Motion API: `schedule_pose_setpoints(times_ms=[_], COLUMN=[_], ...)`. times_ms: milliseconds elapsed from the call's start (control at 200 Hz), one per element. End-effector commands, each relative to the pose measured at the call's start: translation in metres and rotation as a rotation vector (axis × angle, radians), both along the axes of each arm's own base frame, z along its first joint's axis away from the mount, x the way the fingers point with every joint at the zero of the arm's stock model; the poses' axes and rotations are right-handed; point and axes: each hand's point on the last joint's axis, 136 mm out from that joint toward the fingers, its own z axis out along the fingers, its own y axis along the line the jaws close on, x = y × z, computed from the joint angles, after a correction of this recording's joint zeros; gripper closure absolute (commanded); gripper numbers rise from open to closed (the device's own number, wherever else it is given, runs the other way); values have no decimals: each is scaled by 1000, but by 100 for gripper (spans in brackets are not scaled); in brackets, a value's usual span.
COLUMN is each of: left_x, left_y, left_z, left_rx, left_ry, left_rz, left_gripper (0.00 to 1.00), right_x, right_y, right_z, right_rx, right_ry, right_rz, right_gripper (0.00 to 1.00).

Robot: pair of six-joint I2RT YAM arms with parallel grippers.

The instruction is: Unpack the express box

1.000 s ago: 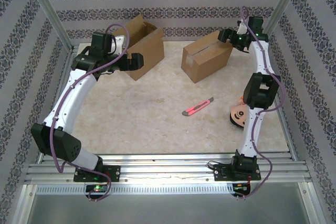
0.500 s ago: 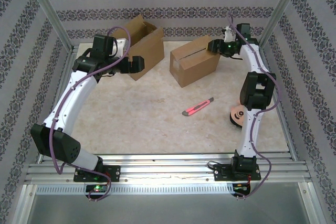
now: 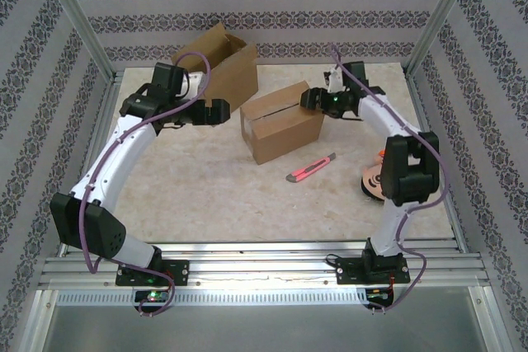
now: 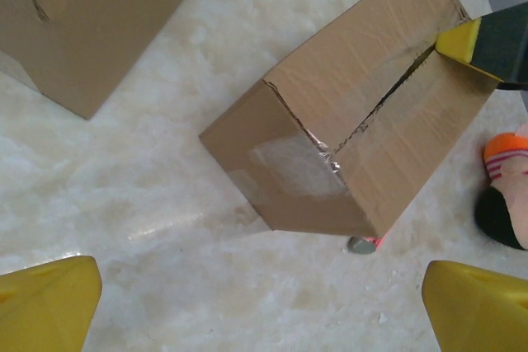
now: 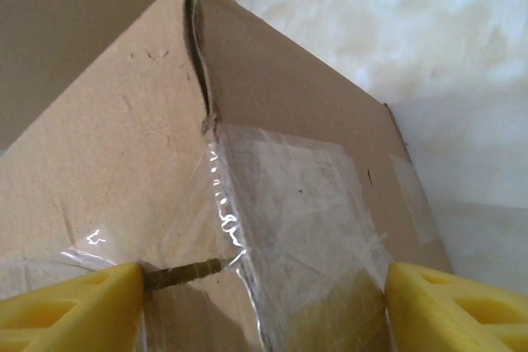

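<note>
Express box (image 3: 280, 121) lies flaps-down-closed at mid table (image 3: 206, 195), slightly towards the back and skewed to the table edges. Its top seam (image 4: 388, 96) shows as a dark slit. The clear tape (image 5: 305, 195) on the end face is wrinkled and partly lifted.

Left gripper (image 3: 219, 111): fingers spread wide, nothing between them, just beside the box's left end. In the left wrist view both yellow fingertips (image 4: 49, 302) sit over bare table.

Right gripper (image 3: 312, 99): at the box's far right end. Its fingers (image 5: 70, 311) stand well apart, astride the taped corner. Cannot tell whether they press on the cardboard or only straddle it.

Surroundings:
- Second carton (image 3: 221, 62), open-topped, at back left. It is close behind the left gripper and apart from the express box.
- Box cutter (image 3: 312, 168), red and grey, on the table near the box's front right corner.
- Round orange-and-tan object (image 3: 375, 179) at the right, partly under the right arm's elbow. It is a small plush doll.
- Patterned walls and metal posts enclose the table.
</note>
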Motion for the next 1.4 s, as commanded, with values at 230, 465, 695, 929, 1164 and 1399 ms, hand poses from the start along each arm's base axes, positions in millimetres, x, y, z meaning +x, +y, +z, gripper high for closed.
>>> schedule_pose_setpoints(times_ms=[230,465,695,929,1164,1399], left_x=[-8,-6,-3,-1,8,32], left_y=[-20,-34,-45,-46,-47,-62], left_z=[-19,-50,-75,-100,-109,-106], left_rx=[-58,-71,-69,-57,-46,-71], left_ry=[29,81,116,156,153,135], left_rz=[-38,-52,-62,-53,-54,-95], left_gripper=[0,0,0,0,0,0], right_x=[-75,-108,-132,-141,-145,-169], right_y=[28,32,41,48,63,81], right_z=[-17,-6,6,4,2,-6], right_rx=[40,76,113,119,134,147], right_ry=[43,-12,-43,-46,-37,-8], right_rz=[-325,-449,-459,-455,-428,-377], right_gripper=[17,13,8,4,5,4])
